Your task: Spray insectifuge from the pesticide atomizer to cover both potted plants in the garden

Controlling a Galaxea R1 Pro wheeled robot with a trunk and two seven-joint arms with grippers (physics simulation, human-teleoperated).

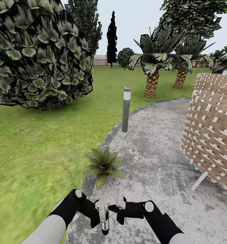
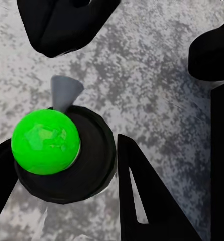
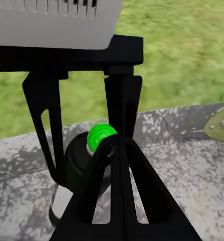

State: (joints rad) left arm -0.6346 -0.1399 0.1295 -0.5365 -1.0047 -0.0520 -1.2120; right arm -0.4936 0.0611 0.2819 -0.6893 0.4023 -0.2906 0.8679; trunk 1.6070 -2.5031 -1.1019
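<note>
Left claw [image 1: 99,217] grips atomizer [image 1: 105,222] (upright) above patio [image 1: 154,162].

left gripper [image 3: 82,125] fingers clamp atomizer [image 3: 82,165] above grey paving [image 3: 182,165], lawn [image 3: 182,50] beyond

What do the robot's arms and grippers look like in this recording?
Both arms have light grey, smooth forearm shells ending in matte black wrist sections, each with a round white cap at the joint. The left gripper and right gripper are black, with flat, pointed fingers pierced by triangular cut-outs. No cables show.
</note>
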